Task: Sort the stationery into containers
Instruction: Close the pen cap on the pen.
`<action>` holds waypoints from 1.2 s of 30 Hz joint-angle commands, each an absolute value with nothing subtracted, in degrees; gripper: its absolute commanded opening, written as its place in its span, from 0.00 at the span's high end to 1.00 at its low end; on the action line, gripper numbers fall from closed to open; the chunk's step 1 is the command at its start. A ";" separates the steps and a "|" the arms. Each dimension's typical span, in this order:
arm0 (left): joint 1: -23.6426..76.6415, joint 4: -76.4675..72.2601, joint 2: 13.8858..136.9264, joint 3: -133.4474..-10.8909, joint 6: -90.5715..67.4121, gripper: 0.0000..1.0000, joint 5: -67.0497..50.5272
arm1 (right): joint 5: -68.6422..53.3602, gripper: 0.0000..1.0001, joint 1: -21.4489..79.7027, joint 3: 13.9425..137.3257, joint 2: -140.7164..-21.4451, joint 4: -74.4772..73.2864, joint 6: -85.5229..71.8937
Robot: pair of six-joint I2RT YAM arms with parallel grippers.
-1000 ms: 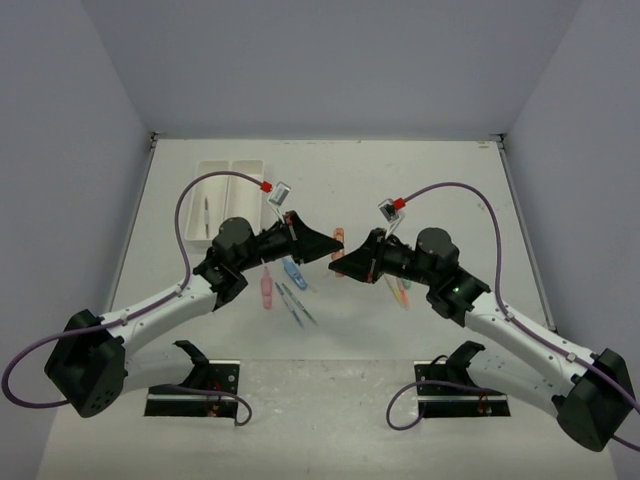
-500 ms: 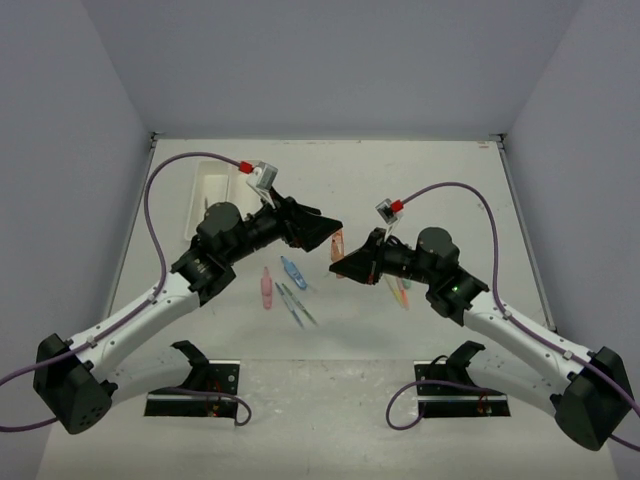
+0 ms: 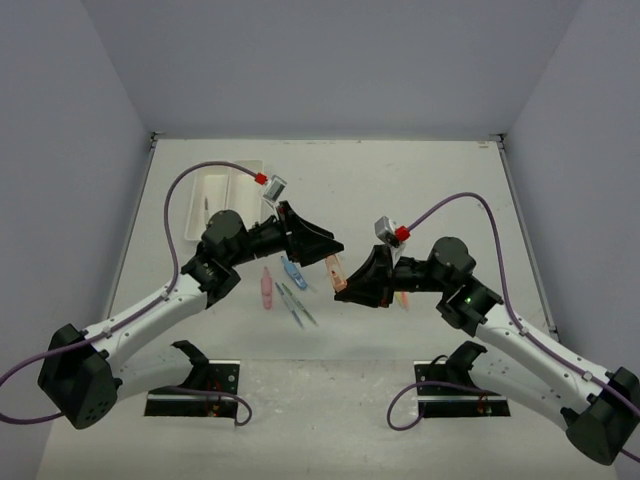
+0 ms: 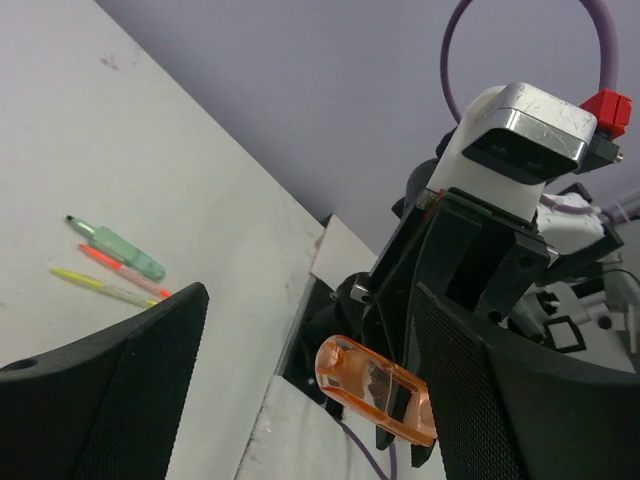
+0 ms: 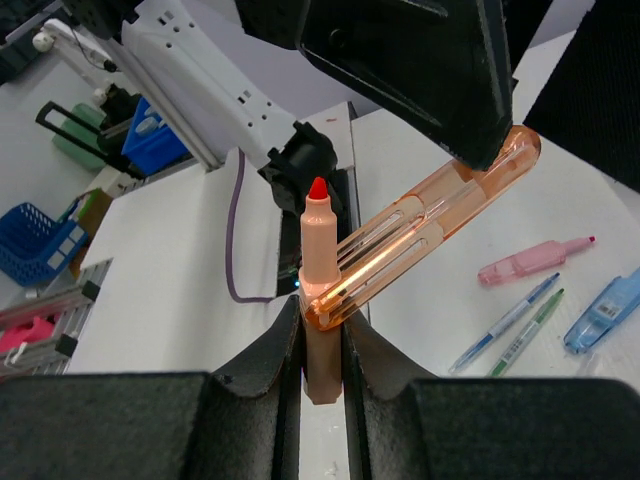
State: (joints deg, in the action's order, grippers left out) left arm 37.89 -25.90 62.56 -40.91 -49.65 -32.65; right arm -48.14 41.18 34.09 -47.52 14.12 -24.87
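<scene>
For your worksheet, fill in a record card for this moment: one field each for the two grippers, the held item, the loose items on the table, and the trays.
left gripper: open, fingers on either side of the held item, not clamping it
right gripper: shut on the orange marker
held item: orange marker, red tip up, lifted off the table
loose on table: pink piece, blue piece, thin pens, green piece
trays: far left of the table, behind the left arm
</scene>
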 commanded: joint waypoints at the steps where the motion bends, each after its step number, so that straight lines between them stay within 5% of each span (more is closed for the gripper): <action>1: 37.62 -38.98 62.93 -40.17 -59.79 0.22 -42.15 | -50.82 1.00 41.40 37.16 -46.85 13.64 -20.23; 2: 37.53 -39.53 62.85 -40.17 -60.36 0.24 -42.61 | -50.80 1.00 41.40 37.26 -46.85 13.71 -20.13; 9: 37.62 -43.86 61.26 -38.15 -63.98 0.79 -44.83 | -44.48 1.00 41.40 37.44 -47.29 14.34 -21.18; 17: 37.53 -40.92 60.79 -38.36 -62.11 0.97 -43.81 | -41.70 1.00 41.40 38.10 -47.48 15.23 -24.76; 36: 38.81 -36.81 59.19 -39.51 -48.73 1.00 -42.71 | -37.94 1.00 42.50 42.64 -48.66 14.91 -38.23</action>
